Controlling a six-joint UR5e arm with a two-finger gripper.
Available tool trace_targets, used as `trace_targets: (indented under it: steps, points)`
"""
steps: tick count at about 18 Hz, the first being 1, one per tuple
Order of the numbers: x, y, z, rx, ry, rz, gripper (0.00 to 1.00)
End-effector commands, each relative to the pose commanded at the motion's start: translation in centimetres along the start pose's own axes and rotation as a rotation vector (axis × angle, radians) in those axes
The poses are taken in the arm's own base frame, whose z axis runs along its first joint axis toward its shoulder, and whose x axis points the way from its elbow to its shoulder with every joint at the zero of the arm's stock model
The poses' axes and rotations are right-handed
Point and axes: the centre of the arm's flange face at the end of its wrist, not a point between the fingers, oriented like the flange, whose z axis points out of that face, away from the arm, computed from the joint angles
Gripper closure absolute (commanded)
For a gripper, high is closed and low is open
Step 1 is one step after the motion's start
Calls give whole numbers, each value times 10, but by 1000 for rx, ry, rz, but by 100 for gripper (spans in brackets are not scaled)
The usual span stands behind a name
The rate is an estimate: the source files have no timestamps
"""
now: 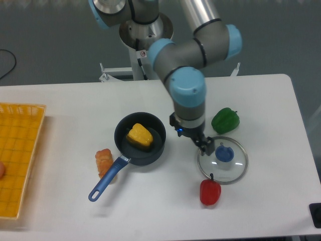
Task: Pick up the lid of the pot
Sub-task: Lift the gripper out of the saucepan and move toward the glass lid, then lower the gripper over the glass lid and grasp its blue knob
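- The tool [192, 138] is hanging open, its 2 fingers standing apart with nothing showing between them.
- The 2 fingertips are spreading along a diagonal, upper left to lower right in the view, the lower 1 overlapping the lid's near-side rim; its height above the glass I'm not able to tell.
- The blue knob [224, 154] is sitting just beyond that fingertip, toward the right and slightly down the view; this offset is what the coming move is hinging on.
- The pot lid [221, 172] is lying flat on the desk [271, 201], knob up, so the tool is probably needing a short sideways shift, then a descent.
- The knob is looking round, so finger angle is likely mattering little.
- The green pepper [225, 121] is resting just behind the lid, the red vegetable [210, 193] just in front.
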Motion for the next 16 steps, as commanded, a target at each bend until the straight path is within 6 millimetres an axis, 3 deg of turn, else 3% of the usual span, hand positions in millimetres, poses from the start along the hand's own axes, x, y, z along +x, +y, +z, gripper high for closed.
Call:
trace_targets:
  steps: [7,16]
  points:
    - [-39,32,20,64,16,-115,0]
    - [-62,24,45,58,11,-78,0]
